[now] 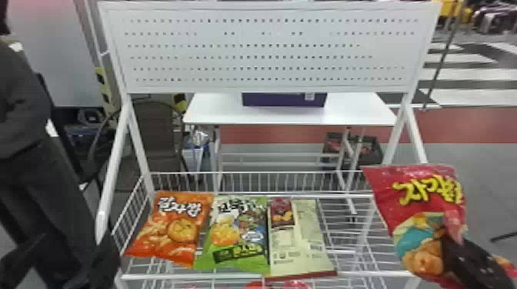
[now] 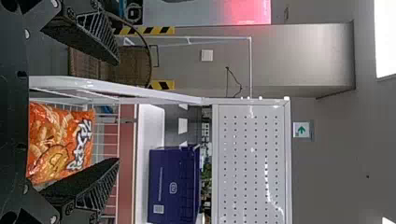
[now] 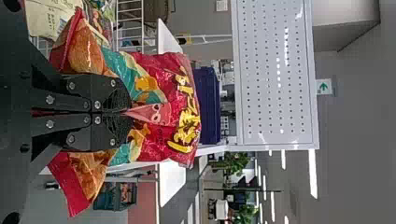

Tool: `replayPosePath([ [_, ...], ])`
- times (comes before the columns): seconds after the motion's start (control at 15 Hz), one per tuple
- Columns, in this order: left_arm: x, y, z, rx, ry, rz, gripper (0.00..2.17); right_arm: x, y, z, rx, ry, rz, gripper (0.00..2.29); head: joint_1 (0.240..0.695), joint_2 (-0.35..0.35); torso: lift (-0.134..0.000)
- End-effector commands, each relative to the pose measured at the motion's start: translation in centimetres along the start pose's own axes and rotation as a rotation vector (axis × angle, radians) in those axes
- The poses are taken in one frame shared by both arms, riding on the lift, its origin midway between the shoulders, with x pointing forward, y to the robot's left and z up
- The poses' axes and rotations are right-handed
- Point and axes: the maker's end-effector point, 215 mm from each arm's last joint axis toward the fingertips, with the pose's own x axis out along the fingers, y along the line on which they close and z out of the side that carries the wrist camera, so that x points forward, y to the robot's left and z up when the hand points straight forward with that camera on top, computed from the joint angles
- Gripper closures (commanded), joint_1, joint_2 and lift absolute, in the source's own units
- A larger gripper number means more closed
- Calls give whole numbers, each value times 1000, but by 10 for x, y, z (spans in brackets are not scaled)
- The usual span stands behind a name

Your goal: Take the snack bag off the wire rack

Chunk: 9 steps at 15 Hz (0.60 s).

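Note:
My right gripper (image 1: 457, 249) is at the lower right in the head view, shut on a red snack bag (image 1: 431, 196) with yellow lettering. The bag hangs upright in front of the right side of the wire rack (image 1: 246, 276). In the right wrist view, the right gripper (image 3: 126, 112) pinches the middle of the red bag (image 3: 159, 84), which bulges around both fingers. In the left wrist view, the left gripper (image 2: 116, 112) is open, its fingers wide apart with nothing held; the orange bag (image 2: 60, 144) shows beyond them.
An orange bag (image 1: 173, 226), a green bag (image 1: 234, 234) and a cream bag (image 1: 300, 238) lie side by side on the rack. Behind are a perforated panel (image 1: 261, 50) and a white table (image 1: 215, 111) with a purple box (image 1: 284, 100). A person stands at the left.

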Motion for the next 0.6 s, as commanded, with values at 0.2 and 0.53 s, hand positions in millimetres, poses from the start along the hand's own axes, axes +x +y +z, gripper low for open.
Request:
replayPosePath([
  [0.2, 1, 0, 0, 1, 0, -3, 164, -1, -1, 2, -4, -4, -2, 2017, 499, 0, 0],
  [0.53, 1, 0, 0, -1, 0, -4, 164, -1, -2, 2, -5, -5, -4, 2017, 499, 0, 0],
])
